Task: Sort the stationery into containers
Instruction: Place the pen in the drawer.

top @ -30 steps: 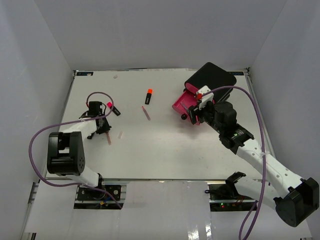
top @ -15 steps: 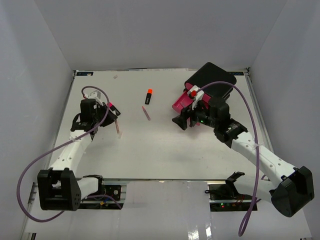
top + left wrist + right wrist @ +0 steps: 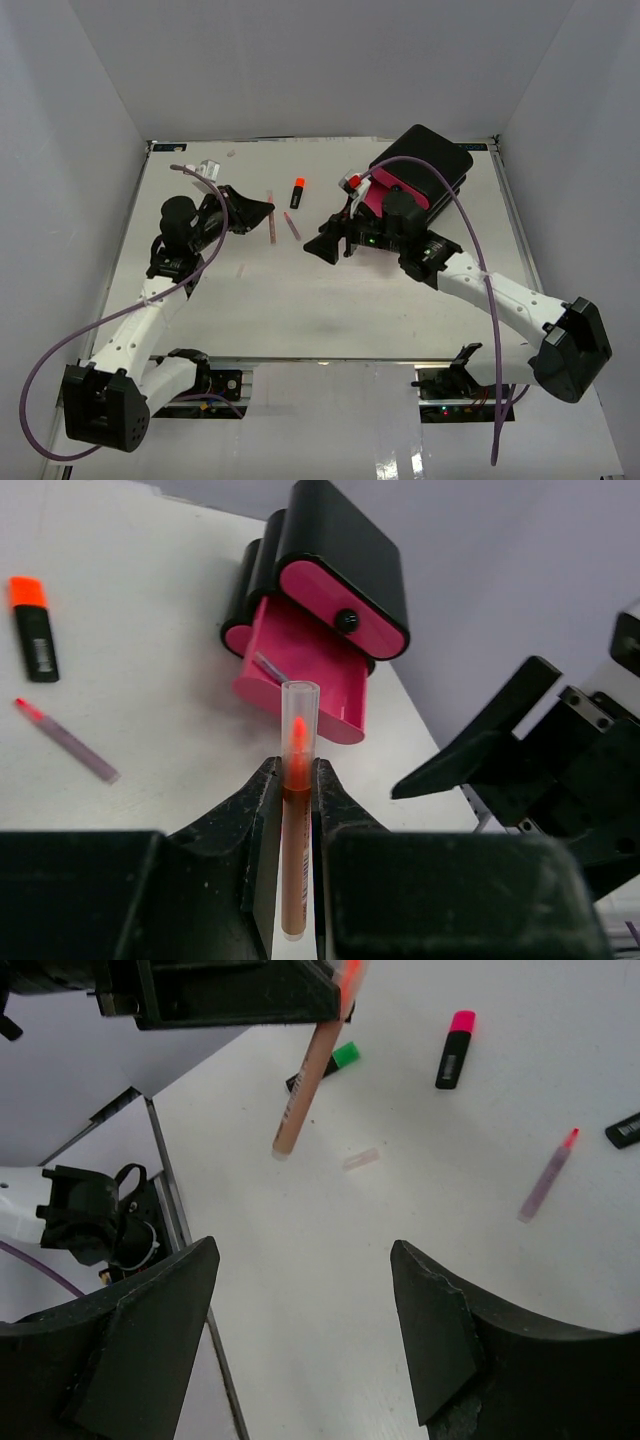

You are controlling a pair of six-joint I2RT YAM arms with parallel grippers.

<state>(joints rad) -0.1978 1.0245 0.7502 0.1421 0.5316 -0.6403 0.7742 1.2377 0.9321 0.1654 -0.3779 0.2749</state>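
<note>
My left gripper [image 3: 262,211] is shut on a thin orange pen [image 3: 295,800] with a clear cap and holds it above the table, left of centre. The pen also shows in the right wrist view [image 3: 308,1075]. The black drawer box [image 3: 345,550] stands at the back right, and its lower pink drawer [image 3: 300,670] is pulled open. My right gripper [image 3: 326,241] is open wide and empty, in front of the box and facing the left gripper. On the table lie an orange-capped highlighter [image 3: 298,191], a purple pen [image 3: 292,226], a pink-capped highlighter [image 3: 455,1048] and a green-capped highlighter [image 3: 335,1063].
A small clear cap [image 3: 241,269] lies on the white table [image 3: 330,310] near the left arm. White walls enclose the table on three sides. The right arm's purple cable arcs over the drawer box.
My left gripper has lifted the orange pen off the table and swung right toward the middle. My right gripper has moved left, away from the open drawer.
</note>
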